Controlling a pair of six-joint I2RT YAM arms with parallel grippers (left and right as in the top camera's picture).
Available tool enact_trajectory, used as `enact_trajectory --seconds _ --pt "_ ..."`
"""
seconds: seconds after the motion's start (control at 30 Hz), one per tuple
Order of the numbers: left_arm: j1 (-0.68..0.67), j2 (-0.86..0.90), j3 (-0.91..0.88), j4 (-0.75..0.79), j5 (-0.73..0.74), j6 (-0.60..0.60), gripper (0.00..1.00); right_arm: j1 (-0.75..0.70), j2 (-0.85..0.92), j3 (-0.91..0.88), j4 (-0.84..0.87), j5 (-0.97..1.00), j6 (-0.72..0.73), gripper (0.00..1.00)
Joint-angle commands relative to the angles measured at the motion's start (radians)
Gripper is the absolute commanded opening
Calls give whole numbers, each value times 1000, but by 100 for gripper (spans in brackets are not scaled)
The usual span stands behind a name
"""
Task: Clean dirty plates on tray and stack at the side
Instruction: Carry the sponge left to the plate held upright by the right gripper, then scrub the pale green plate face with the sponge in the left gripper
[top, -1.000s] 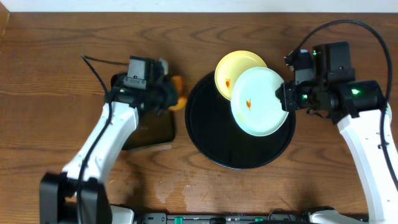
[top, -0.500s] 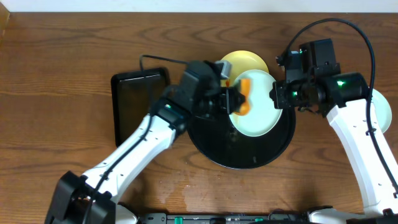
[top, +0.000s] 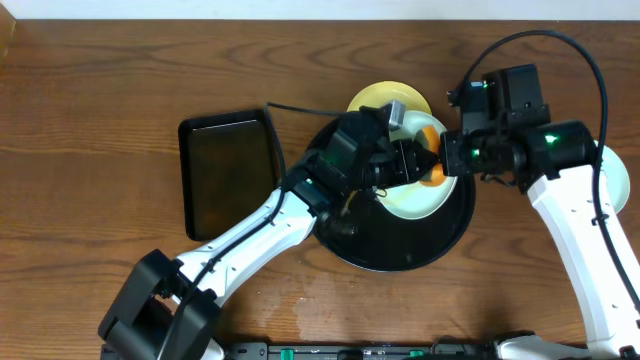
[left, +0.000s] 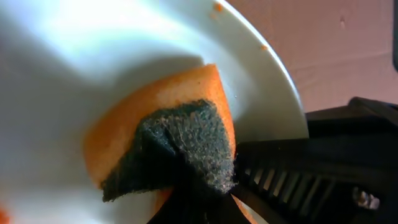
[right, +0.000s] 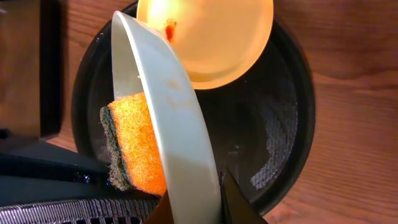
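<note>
Above the round black tray (top: 400, 252), the sponge (left: 161, 143) is pinched in the closed left jaws. Its orange body and dark scouring layer are both seen in the left wrist view. The sponge is pressed against the inner face of the mint-white plate (right: 171, 124), close to that plate's rim. The same rim is clamped between the closed right jaws, with one finger laid on either side of it at the bottom of the right wrist view. The plate is held up on edge, steeply tilted and lifted off the tray floor, and the sponge is set on the face turned toward the left arm (top: 270, 215). Small orange specks are seen on the plate's rim just beyond the sponge.

Behind the held plate, the pale yellow plate (right: 211, 37) is found at the tray's far edge. From overhead it is seen to overlap the raised rim there. An orange smear (right: 169, 28) is carried on its inner face, on the side nearest the held plate.

The left arm is stretched across the round tray from the left, and the right arm (top: 580, 220) is bent in from the right. On the desk (top: 100, 100), a rectangular black tray (top: 228, 175) is set to the left of the round tray, near it.
</note>
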Motion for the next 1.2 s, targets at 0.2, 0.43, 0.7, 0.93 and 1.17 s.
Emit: enact_trajectory --seconds 0.2,0.43,0.7,0.93,1.17 --pt "-34 2 13 -220 -170 144 7 53 -66 21 14 -97 19 1" --pt "-34 2 2 -351 -349 266 7 53 -109 21 15 -97 19 1" --pt "-34 2 -1 -408 -501 378 7 53 -136 21 13 -97 19 1" --pt "-35 2 -1 -51 -40 188 7 53 -136 21 13 -74 19 1" --pt "-35 2 -1 208 169 -14 7 53 -135 21 13 -68 19 1"
